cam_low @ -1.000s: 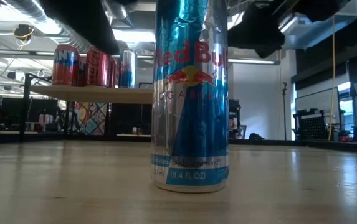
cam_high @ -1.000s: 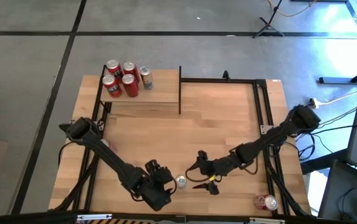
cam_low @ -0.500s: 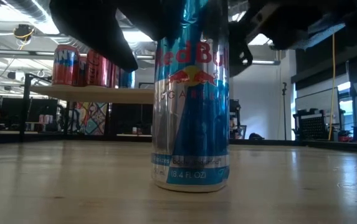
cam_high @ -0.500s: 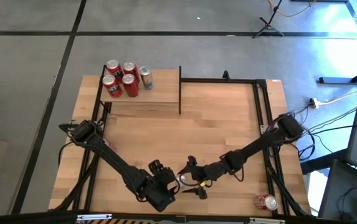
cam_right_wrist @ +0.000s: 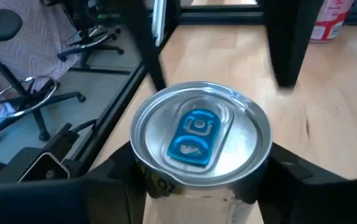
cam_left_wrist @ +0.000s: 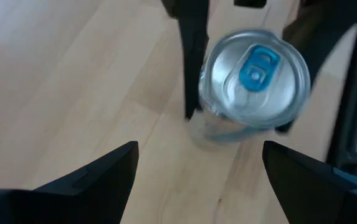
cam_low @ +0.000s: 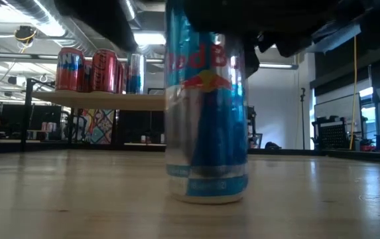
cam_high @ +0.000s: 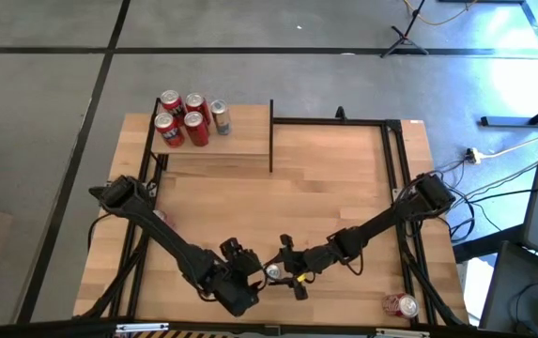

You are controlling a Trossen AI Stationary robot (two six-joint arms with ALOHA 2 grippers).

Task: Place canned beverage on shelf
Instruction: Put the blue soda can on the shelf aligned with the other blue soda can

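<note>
Low view: blue can [cam_low: 206,113] upright near table's front edge. Right gripper [cam_high: 289,272] straddling can, fingers closed, clamped. Left gripper [cam_high: 240,279] beside can, spread open. Tip risk if off-centre. Shelf [cam_high: 240,131] far, crowded with red cans [cam_high: 182,115].

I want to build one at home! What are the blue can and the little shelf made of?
The can looks like shiny metal, likely aluminium: its silver top glints, with a blue pull tab. Its side is glossy blue and silver print. The shelf looks like a pale wood board with a matt finish, showing faint grain, standing on thin black posts, probably painted metal.
</note>
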